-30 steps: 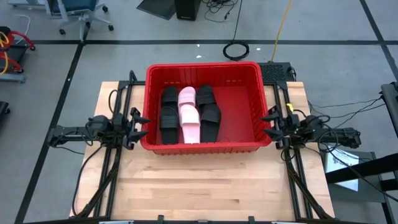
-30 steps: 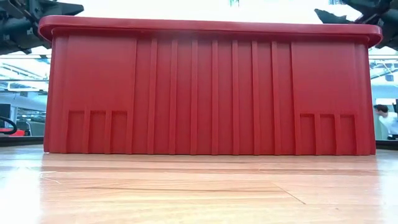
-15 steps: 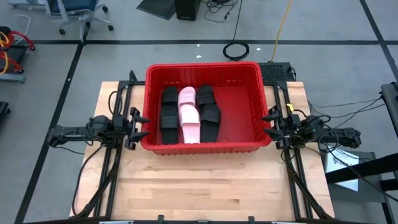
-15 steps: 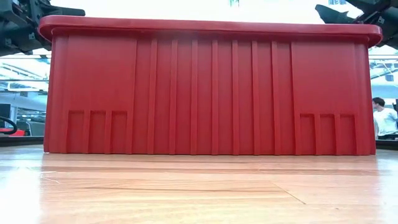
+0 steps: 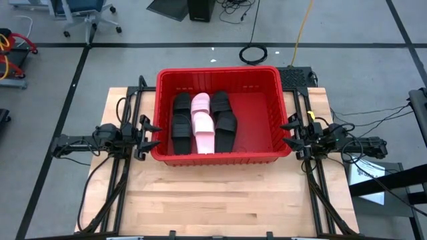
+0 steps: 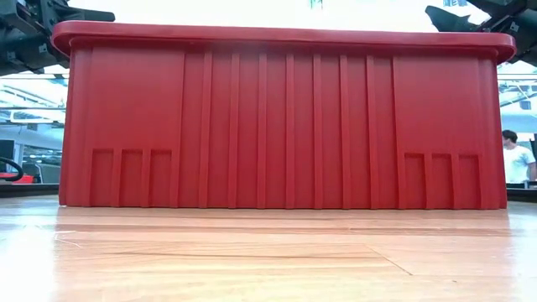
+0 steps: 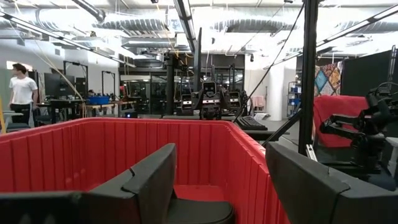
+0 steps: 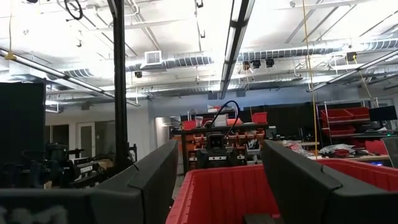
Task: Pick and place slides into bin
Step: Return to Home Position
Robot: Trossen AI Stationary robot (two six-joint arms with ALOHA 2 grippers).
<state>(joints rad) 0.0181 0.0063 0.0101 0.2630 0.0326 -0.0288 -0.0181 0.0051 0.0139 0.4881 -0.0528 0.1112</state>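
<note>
The red bin (image 5: 219, 159) stands at the far middle of the wooden tabletop (image 5: 220, 200). The slides lie inside it on its floor, gathered toward its left half. The pink slides (image 5: 202, 123) run down the middle of the group, with black slides (image 5: 181, 124) along their left and more black ones along their right (each row looks like two, one past the other, though the overlaps make the count hard to settle).

The left hand (image 5: 152, 136) hangs just outside the bin's left wall at about rim height, pointing in toward the bin. Its two fingers are spread well apart and hold nothing. The right hand (image 5: 288, 135) mirrors it just outside the right wall, fingers likewise apart and empty. Whether any fingertip touches the rim cannot be told.

From table-top height the bin's ribbed near wall fills most of the view, with the two hands at its upper corners. A person (image 6: 513, 159) in a white top stands in the room beyond, at the right edge.
</note>
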